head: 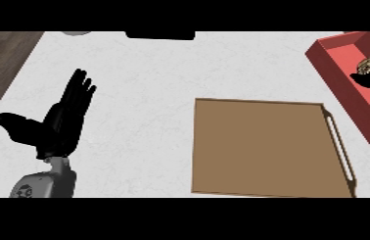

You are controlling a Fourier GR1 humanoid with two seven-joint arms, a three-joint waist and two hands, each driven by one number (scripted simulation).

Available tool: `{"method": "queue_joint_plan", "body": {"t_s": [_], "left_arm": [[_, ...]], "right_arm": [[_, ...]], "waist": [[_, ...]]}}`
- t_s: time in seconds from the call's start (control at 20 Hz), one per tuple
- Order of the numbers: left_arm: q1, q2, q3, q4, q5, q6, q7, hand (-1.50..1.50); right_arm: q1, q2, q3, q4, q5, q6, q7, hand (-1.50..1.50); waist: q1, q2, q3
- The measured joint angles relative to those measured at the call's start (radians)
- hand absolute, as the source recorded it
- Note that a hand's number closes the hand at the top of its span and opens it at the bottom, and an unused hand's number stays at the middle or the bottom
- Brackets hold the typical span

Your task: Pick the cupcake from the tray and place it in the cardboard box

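Cupcake [365,66] sits at two o'clock in the tray [331,52]; I judge it light and soft, best held by its lower sides. My left hand [63,119], at nine o'clock, rests with straight fingers [78,89] together.

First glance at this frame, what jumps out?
The big flat cardboard box fills the centre-right of the white counter. The left hand rests open at the left, fingers up. A red tray sits at the right edge, with the cupcake barely in view inside it.
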Motion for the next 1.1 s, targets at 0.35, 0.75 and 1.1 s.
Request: {"method": "queue_joint_plan", "body": {"t_s": [0.35,0.75,1.1], "left_arm": [[-0.008,0.008,0.006,0.001,0.008,-0.012,0.000,0.00],[-0.014,0.008,0.013,-0.002,0.015,-0.008,0.013,0.00],[-0.004,0.006,0.015,-0.018,0.010,0.003,0.021,0.00]], "right_arm": [[-0.071,-0.017,-0.048,0.246,-0.015,-0.019,-0.094,-1.50],[-0.119,-0.001,-0.230,0.246,-0.203,-0.203,-0.328,-1.50],[-0.175,-0.031,-0.434,0.302,-0.439,-0.076,-0.415,-1.50]], "waist": [[0.009,0.005,0.003],[-0.002,0.002,0.005],[-0.016,-0.006,0.003]]}}
